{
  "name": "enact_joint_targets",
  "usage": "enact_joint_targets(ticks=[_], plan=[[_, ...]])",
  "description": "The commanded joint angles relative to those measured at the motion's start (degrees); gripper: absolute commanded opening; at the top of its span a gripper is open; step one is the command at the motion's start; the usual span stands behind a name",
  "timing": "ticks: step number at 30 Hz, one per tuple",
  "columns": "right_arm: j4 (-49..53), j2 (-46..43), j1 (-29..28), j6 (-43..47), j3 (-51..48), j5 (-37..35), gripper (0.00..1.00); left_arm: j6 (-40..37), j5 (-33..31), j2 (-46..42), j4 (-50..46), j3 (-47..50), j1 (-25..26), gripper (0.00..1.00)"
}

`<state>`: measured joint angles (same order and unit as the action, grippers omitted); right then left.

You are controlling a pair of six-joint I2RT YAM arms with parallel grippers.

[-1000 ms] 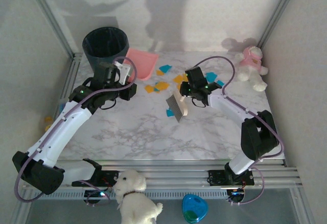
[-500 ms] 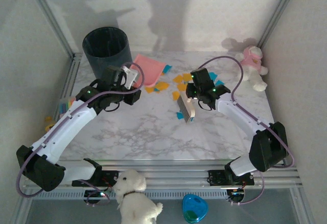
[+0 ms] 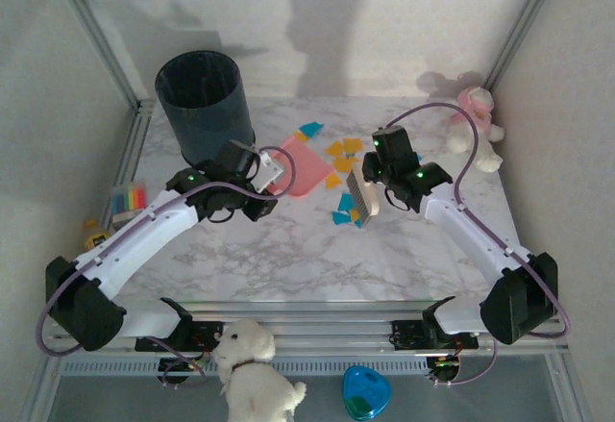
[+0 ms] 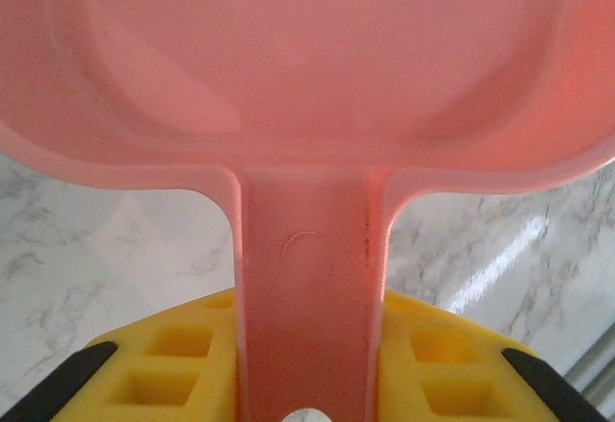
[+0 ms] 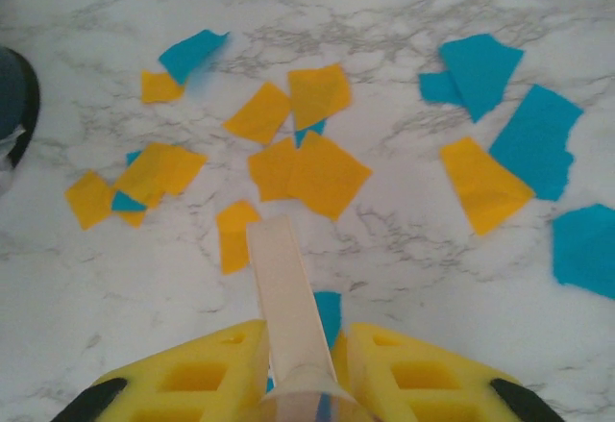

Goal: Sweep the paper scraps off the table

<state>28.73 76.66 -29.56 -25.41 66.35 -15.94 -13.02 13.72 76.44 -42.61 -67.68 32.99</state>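
The paper scraps (image 3: 338, 156) are orange and teal bits scattered over the far middle of the marble table (image 3: 288, 249). A few more teal paper scraps (image 3: 342, 216) lie nearer. My left gripper (image 3: 272, 170) is shut on the handle of a pink dustpan (image 3: 306, 167), whose pan lies just left of the scraps. In the left wrist view the dustpan handle (image 4: 307, 287) runs between my yellow fingers (image 4: 163, 369). My right gripper (image 3: 373, 184) is shut on a cream brush (image 3: 359, 195) just right of the dustpan. In the right wrist view the brush handle (image 5: 283, 287) points at the scraps (image 5: 322, 172).
A dark bin (image 3: 202, 100) stands at the far left behind the left arm. A pink and white plush toy (image 3: 476, 124) sits at the far right corner. A pack of coloured strips (image 3: 128, 197) lies on the left rail. A white plush dog (image 3: 252, 374) sits beyond the near edge.
The left arm has carried the dustpan from beside the bin rightward and nearer, up to the scraps. The right arm has shifted the brush to the right and slightly back.
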Motion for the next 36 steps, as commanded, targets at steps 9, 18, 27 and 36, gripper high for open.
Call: enact_joint_targets(ticks=[9,18,27,36], plan=[[1.1,-5.2,1.5,4.5,-5.0,-7.9,0.0,-7.7,1.6,5.6,-6.0,1.9,4.0,0.0],[-3.7,-6.6,1.4,6.7,-8.5,-8.1,0.0,-10.4,2.1,13.2,-9.2,0.8,7.0,0.0],[-10.8,-5.8,1.2,11.0,-10.8,-8.5,0.0,-11.6,1.7,18.0,-10.3,-1.3,7.7,0.0],[-18.2,-3.2,-0.4,16.4,-12.2,-10.2,0.0,-12.5,0.6,21.1,-11.2,-3.1,8.0,0.0]])
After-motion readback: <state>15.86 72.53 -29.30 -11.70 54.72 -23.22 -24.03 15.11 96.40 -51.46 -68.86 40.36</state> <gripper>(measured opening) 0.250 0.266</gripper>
